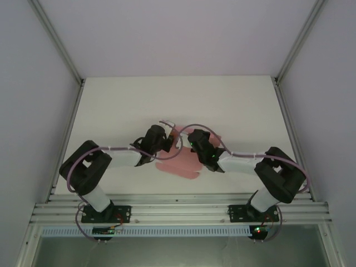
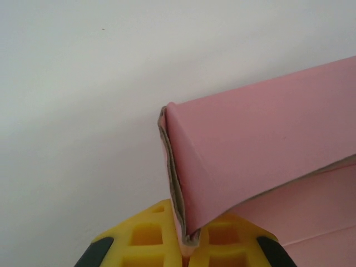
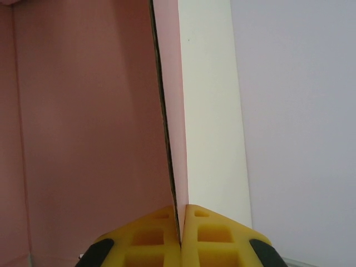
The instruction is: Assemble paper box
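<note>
A: Two grips, both clamped on card. Left gripper (image 2: 188, 245): yellow fingers (image 2: 147, 236) pinched on the box (image 2: 261, 144), at a folded, doubled edge that rises from between them.
B: Right side?
A: Right gripper (image 3: 182, 222) is the same: jaws together on one thin upright panel, seen edge-on by its own camera.
B: Anything in the box?
A: Can't tell. The right wrist view looks into a pink hollow, with a broad wall left of the pinched panel and a crease at far left. Just right of the panel is a cream strip; can't say what it is.
B: Shape?
A: Part formed. In the left wrist view one long panel is folded over, rounded at the crease. A second pink layer sits under it at lower right. Plain pink card, with a brownish-grey cut edge.
B: Location?
A: From above it's on the white table (image 1: 167, 100), about mid-width and nearer the arm bases than the far edge, between the two grippers. A flat flap lies out toward the bases. The wrists cover the rest.
</note>
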Action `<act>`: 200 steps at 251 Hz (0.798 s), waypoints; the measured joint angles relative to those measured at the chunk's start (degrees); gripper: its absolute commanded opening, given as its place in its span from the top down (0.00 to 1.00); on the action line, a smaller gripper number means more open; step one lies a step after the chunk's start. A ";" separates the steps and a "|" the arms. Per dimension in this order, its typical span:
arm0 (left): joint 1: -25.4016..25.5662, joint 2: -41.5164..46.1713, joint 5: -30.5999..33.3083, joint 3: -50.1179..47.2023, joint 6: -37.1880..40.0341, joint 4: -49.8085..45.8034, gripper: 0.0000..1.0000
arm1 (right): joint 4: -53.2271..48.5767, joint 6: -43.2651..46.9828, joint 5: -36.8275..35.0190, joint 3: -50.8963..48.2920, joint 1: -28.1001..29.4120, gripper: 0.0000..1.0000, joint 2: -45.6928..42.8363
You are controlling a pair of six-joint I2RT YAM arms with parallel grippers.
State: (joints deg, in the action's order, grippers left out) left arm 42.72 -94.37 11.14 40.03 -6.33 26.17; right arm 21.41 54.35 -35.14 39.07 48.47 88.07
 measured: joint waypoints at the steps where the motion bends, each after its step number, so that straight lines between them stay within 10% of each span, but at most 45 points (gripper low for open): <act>1: 0.09 -0.02 0.20 0.02 0.02 0.02 1.00 | -0.04 -0.02 -0.02 0.00 0.00 1.00 -0.02; 95: 6.43 -5.60 18.34 3.48 -0.72 2.21 1.00 | -5.42 -5.38 1.57 1.99 -1.27 1.00 -0.92; 200: 3.65 -5.46 5.46 1.68 -0.09 4.52 0.81 | -10.12 -11.28 8.94 1.11 -4.24 0.98 -5.81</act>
State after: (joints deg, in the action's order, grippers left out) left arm 46.37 -99.83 16.60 41.71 -6.42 30.70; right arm 11.29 43.07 -26.20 40.18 44.23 82.26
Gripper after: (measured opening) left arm 0.176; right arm 0.060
